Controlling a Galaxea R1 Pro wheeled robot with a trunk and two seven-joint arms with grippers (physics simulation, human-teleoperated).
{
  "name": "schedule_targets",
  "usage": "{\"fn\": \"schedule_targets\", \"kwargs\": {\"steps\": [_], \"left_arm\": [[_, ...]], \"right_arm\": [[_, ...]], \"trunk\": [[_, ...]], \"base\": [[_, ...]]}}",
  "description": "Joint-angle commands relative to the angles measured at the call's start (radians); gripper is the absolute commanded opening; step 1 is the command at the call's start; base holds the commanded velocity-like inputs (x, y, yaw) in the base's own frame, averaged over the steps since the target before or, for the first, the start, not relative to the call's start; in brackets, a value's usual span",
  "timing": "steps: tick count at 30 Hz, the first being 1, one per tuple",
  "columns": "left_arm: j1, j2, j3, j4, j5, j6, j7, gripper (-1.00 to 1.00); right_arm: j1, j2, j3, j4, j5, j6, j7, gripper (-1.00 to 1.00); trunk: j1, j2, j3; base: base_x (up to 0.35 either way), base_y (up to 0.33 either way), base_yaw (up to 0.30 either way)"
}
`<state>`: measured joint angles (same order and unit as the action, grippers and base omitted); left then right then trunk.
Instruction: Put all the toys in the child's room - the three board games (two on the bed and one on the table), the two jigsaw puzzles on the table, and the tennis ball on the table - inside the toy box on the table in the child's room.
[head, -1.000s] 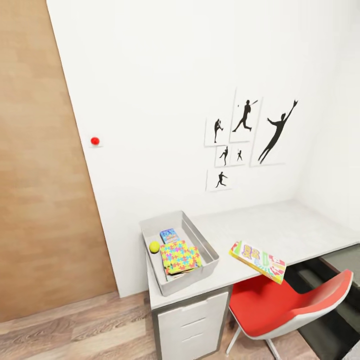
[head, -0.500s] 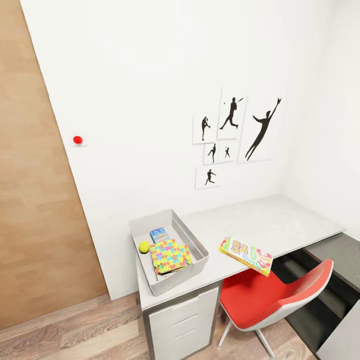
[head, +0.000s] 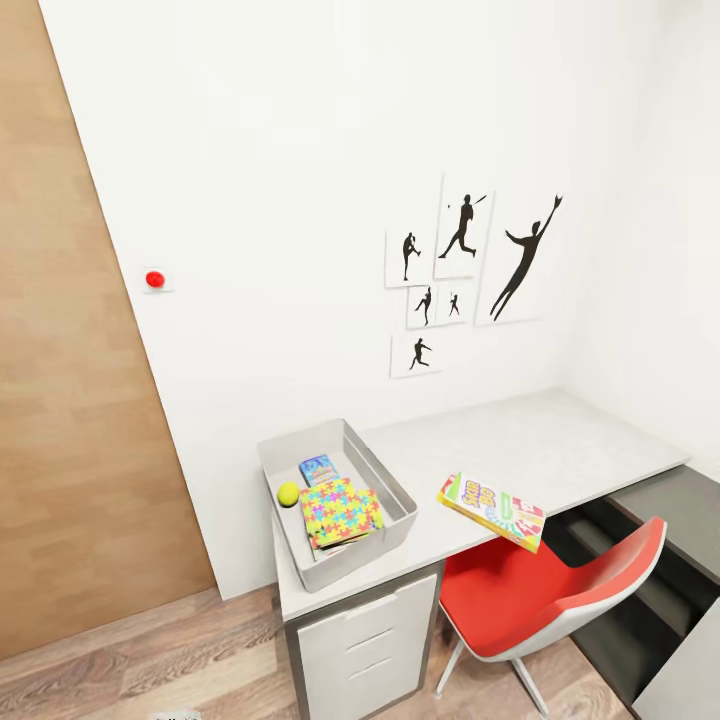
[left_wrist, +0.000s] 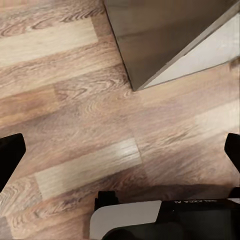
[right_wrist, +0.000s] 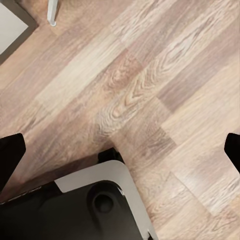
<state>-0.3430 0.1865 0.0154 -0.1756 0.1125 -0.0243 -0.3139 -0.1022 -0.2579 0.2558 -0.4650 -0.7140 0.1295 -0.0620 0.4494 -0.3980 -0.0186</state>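
On the table (head: 560, 450), one board game (head: 491, 511) is lying beside the toy box (head: 390, 500) (part-filled); both grippers, spread wide and empty, are needing to grasp it next.

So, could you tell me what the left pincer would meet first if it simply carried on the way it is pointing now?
Most likely the wood-plank floor. The left pincer points down at bare planks with its fingers spread wide. A grey furniture corner sits off to one side of that line, though depth is hard to judge.
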Motion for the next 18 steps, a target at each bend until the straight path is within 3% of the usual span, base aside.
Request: {"fn": "schedule_targets", "kwargs": {"steps": [1,6,9,13,18], "left_arm": [[-0.001,0.008,0.001,-0.004,0.008,0.009,-0.052,1.0],[-0.002,0.047,0.001,-0.029,0.009,0.05,-0.277,1.0],[-0.002,0.062,0.002,-0.038,0.008,0.061,-0.376,1.0],[-0.002,0.068,0.002,-0.043,0.007,0.064,-0.436,1.0],[-0.002,0.07,0.001,-0.046,0.005,0.064,-0.433,1.0]], "right_arm": [[0.0,-0.002,0.007,-0.002,-0.008,-0.001,-0.006,1.0],[0.001,-0.006,0.007,-0.002,-0.009,-0.01,-0.005,1.0],[0.001,-0.008,0.007,-0.001,-0.01,-0.013,-0.005,1.0],[0.001,-0.009,0.007,-0.001,-0.01,-0.015,-0.004,1.0],[0.001,-0.011,0.007,-0.001,-0.01,-0.016,-0.004,1.0]], "trunk": [[0.001,-0.002,-0.002],[0.001,-0.002,-0.002],[0.001,-0.002,0.0],[0.001,-0.002,0.004],[0.001,-0.002,0.009]], "base": [[0.0,0.0,-0.001],[0.0,0.0,-0.014],[0.0,0.0,-0.1],[0.0,0.0,-0.162],[-0.03,-0.006,-0.203]]}}
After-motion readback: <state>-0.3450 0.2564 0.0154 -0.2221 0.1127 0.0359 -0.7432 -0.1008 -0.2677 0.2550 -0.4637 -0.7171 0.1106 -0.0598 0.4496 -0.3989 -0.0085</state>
